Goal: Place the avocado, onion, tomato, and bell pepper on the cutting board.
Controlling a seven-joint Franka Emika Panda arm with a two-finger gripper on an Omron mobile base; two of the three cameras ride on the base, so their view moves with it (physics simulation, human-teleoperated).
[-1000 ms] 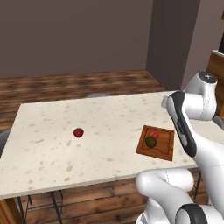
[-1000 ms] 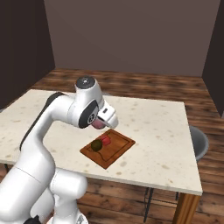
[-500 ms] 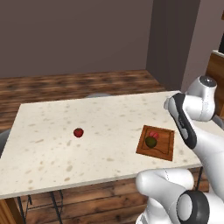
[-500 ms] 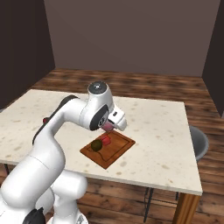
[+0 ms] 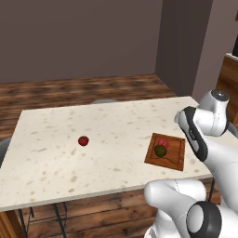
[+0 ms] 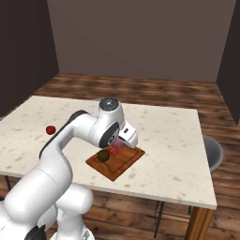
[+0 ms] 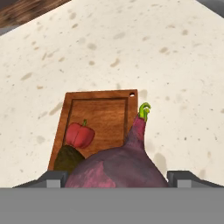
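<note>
My gripper point(image 7: 118, 177) is shut on the onion point(image 7: 118, 168), a big dull maroon ball with a green sprout, held just above the near end of the cutting board point(image 7: 100, 113). On the reddish-brown board lie the red bell pepper point(image 7: 79, 134) and the dark avocado point(image 7: 66, 159), side by side. In the right base view the onion point(image 6: 118, 144) hangs under the hand over the board point(image 6: 124, 164), beside the bell pepper. The tomato point(image 5: 83, 140) sits alone on the table, far left of the board point(image 5: 174, 155).
The board lies near the front right corner of the speckled table point(image 5: 116, 121). A grey stool point(image 6: 213, 152) stands off the table's right side, and a chair back point(image 5: 104, 101) shows at the far edge. The arm's own links hang over the board.
The hand has swung with the onion from the board's left edge to over the board. The tomato, pepper and avocado have stayed where they were.
</note>
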